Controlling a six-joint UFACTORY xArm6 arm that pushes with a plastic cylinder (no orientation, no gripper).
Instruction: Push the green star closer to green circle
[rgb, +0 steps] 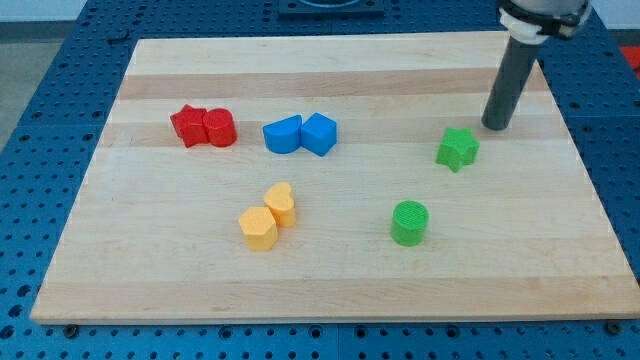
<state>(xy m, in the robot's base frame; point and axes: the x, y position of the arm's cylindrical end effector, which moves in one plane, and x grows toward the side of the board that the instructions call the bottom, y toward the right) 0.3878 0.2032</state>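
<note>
The green star (457, 149) lies on the wooden board at the view's right. The green circle (409, 222) stands below it and a little to the left, about a block's width of bare board between them. My tip (495, 127) is on the board just above and to the right of the green star, close to it but apart from it.
A red star (187, 125) and a red block (220, 128) touch at the upper left. Two blue blocks (283, 134) (320, 133) sit side by side at the centre top. Two yellow blocks (281, 203) (258, 228) touch below them. The board's right edge (600, 200) is near.
</note>
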